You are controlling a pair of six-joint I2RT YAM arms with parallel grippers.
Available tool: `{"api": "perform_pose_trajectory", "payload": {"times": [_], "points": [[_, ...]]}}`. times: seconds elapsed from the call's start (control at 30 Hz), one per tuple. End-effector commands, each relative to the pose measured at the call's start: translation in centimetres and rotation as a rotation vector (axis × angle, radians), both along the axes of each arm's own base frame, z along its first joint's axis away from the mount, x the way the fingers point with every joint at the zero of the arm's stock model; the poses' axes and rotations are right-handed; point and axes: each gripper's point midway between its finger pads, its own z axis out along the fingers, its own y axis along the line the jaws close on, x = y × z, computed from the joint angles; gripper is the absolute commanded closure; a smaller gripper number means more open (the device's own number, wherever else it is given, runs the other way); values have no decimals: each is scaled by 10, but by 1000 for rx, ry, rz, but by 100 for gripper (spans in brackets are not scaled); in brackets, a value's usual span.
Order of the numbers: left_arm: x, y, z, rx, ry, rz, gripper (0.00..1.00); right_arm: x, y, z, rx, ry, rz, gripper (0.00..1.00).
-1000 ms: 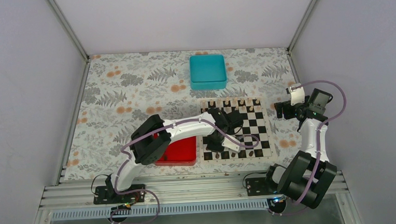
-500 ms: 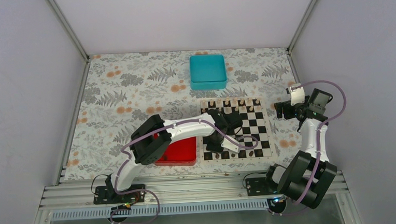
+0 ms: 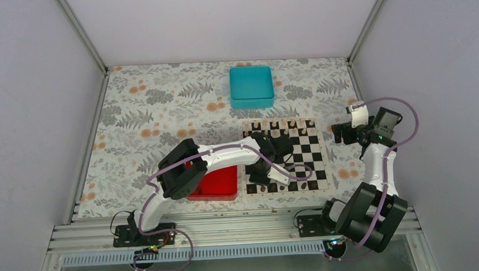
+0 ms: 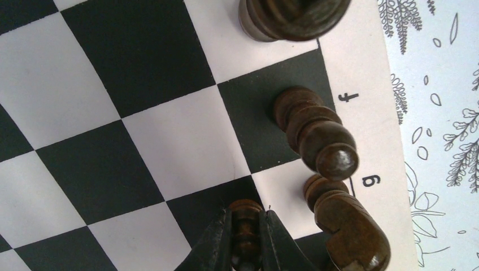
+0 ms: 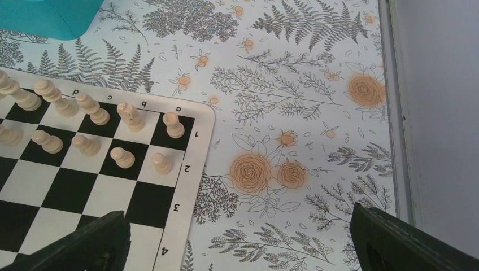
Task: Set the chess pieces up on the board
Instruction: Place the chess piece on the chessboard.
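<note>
The left tool (image 4: 247, 226) is pinched narrow on a dark chess piece (image 4: 246, 210) standing at the edge of the board (image 4: 169, 147), just beside two other dark pieces (image 4: 316, 135). The right tool (image 5: 243, 240) gapes wide over the worktop (image 5: 294, 68) beside the board.

Bright, soft, even light from above; shadows on the surface (image 3: 129, 111) are faint. The overhead view is sharp. In the left wrist view the closest dark pieces (image 4: 325, 141) look soft and the board (image 4: 113, 113) lines bow slightly. The right wrist view is crisp.
</note>
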Motion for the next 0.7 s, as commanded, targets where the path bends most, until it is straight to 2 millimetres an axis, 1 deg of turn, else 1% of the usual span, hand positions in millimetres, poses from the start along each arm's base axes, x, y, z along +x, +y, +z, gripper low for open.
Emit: {"api": "perform_pose_trajectory", "payload": {"times": [0.0,0.2,0.4,0.67], "points": [[10,-1,5,-20,-39,-1,90,3,-1,7,3,-23,16,0],[14,-1,10,-27,-48,3,90,3,-1,7,5,-23,17,0],[12,-1,18,-33,-41,6,90,3,0,7,5,-23,18,0],[16,1,28,-40,-67,9,90,3,0,5,8,-18,20,0]]}}
